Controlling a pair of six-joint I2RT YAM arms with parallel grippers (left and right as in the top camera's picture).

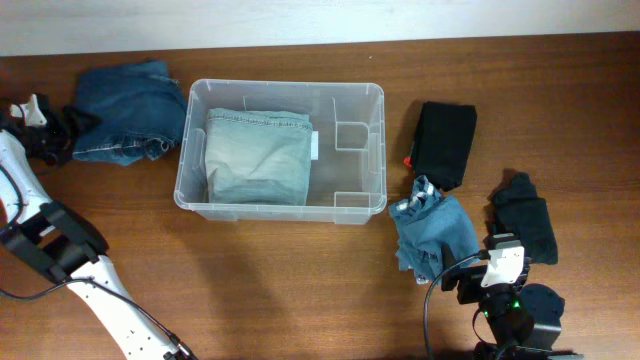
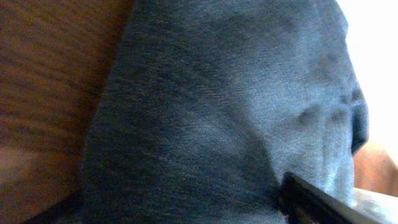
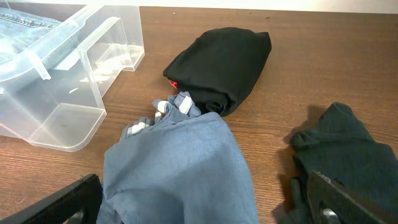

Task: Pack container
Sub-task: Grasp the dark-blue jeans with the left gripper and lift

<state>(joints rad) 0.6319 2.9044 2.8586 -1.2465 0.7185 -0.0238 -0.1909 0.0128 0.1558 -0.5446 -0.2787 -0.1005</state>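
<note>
The clear plastic container (image 1: 375, 150) stands mid-table with folded pale green-grey jeans (image 1: 258, 155) in its left part; its corner also shows in the right wrist view (image 3: 68, 68). Dark blue jeans (image 1: 128, 125) lie to its left. My left gripper (image 1: 42, 125) is at their left edge, open, and denim (image 2: 224, 112) fills the space between its fingers. My right gripper (image 1: 480, 270) is open just above the near edge of a light blue garment (image 1: 432, 232), which lies between its fingers (image 3: 205, 208) in the right wrist view (image 3: 180, 162).
A folded black garment (image 1: 445, 140) lies right of the container, also in the right wrist view (image 3: 221, 59). A dark crumpled garment (image 1: 525, 225) lies at the far right, also in the right wrist view (image 3: 348, 143). The container's right part shows bare floor (image 1: 345, 170).
</note>
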